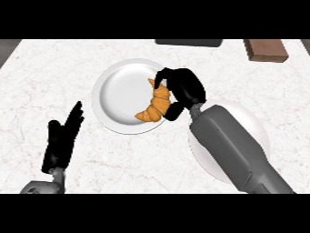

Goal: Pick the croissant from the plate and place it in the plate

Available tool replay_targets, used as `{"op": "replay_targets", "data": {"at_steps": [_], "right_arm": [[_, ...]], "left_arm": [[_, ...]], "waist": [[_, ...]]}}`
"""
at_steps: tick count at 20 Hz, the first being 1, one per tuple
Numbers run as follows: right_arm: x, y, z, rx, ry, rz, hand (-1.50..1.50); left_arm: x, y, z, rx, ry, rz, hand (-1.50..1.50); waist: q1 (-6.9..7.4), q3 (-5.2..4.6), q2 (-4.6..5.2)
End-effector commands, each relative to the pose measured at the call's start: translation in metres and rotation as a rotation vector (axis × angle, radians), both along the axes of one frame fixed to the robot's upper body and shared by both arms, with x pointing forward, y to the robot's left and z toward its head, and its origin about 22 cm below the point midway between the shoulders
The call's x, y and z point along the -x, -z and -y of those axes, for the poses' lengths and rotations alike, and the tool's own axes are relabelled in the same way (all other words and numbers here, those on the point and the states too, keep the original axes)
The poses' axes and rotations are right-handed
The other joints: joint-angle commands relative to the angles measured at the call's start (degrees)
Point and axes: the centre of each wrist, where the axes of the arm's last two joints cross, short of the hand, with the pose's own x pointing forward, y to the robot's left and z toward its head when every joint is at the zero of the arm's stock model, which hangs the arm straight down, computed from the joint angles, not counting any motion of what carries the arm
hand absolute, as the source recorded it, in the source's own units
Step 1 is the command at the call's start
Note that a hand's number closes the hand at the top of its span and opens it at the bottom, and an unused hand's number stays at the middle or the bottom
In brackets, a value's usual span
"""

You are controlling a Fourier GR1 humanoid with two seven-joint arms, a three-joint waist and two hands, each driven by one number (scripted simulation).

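Head view is showing the croissant (155, 103) sitting at the right side of the white plate (120, 98), its golden curve running from the plate's upper right down toward the lower middle. Whether it is resting on the plate or hanging just above it, I cannot tell. The right hand (184, 86) is curling round it from the right, with fingers (162, 76) hooking over the upper tip and the thumb (174, 112) tucking in by the lower end. The grey right forearm (234, 150) is covering much of a second white plate (257, 127), which is lying just beside the first. The left hand (63, 136) is resting at the lower left, fingers straight and holding nothing, well apart from both plates. At the far edge of the pale marbled counter (43, 82), a dark flat thing (187, 42) and a brown block (266, 49) are lying.
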Motion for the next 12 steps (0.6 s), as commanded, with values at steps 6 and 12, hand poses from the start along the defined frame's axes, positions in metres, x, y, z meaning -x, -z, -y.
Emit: {"op": "replay_targets", "data": {"at_steps": [6,12], "right_arm": [[0.000,-0.082,-0.077,-0.081,0.487,0.244,1.50],[0.004,-0.105,-0.110,-0.049,0.741,0.256,1.50]], "left_arm": [[-0.010,-0.005,0.011,0.011,0.048,0.001,0.00],[-0.019,-0.009,0.005,-0.005,0.050,0.036,0.00]], "waist": [[1.91,0.18,0.83],[3.32,0.31,2.06]]}}
